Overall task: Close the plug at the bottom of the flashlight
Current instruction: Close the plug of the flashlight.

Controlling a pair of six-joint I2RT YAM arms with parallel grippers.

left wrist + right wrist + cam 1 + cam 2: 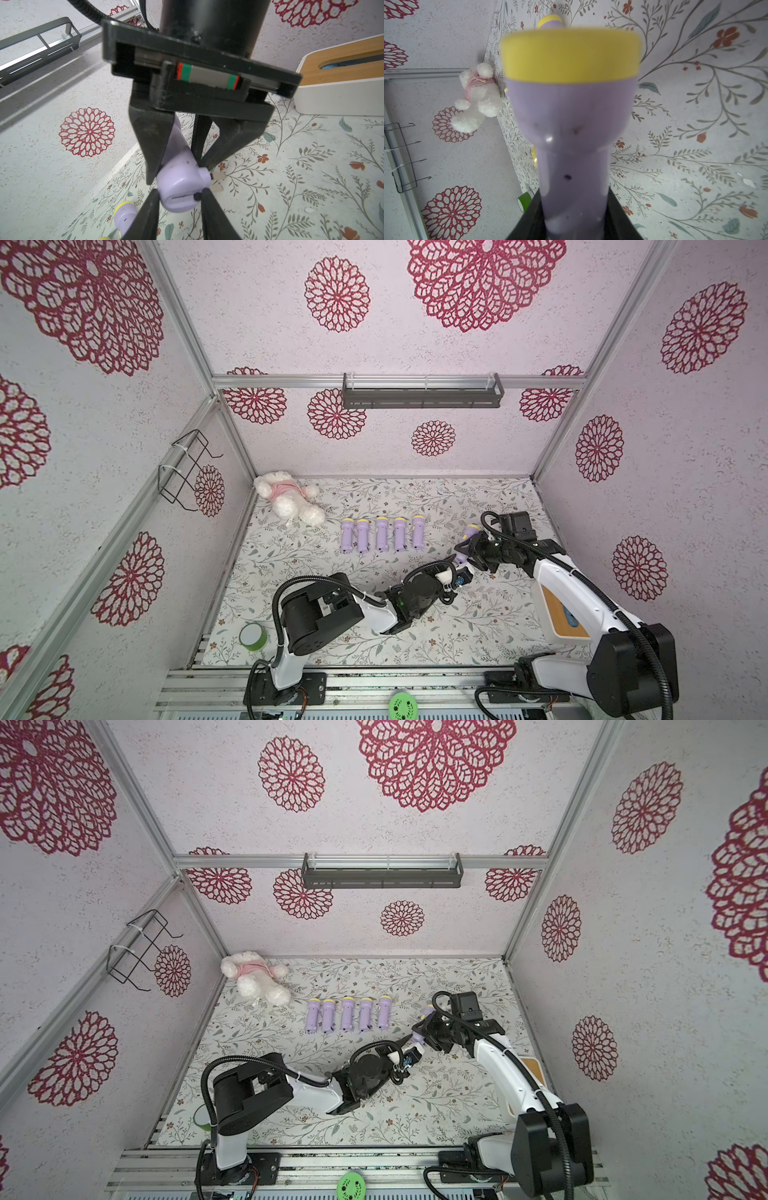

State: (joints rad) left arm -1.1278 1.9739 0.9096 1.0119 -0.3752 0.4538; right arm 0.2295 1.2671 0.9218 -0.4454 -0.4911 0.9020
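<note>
In both top views the flashlight (471, 532) (427, 1011) is held over the surface (457, 635) toward 3 o'clock, with its yellow head pointing to 1 o'clock. The right fingers (462, 548) clamp its body. The left fingers (465, 572) meet its bottom end from 7 o'clock.

Left wrist: the left fingers (149, 214) pinch the bottom end of the flashlight (180, 182) from both sides.

Right wrist: the right fingers (618, 218) grip the body of the flashlight (571, 116).
</note>
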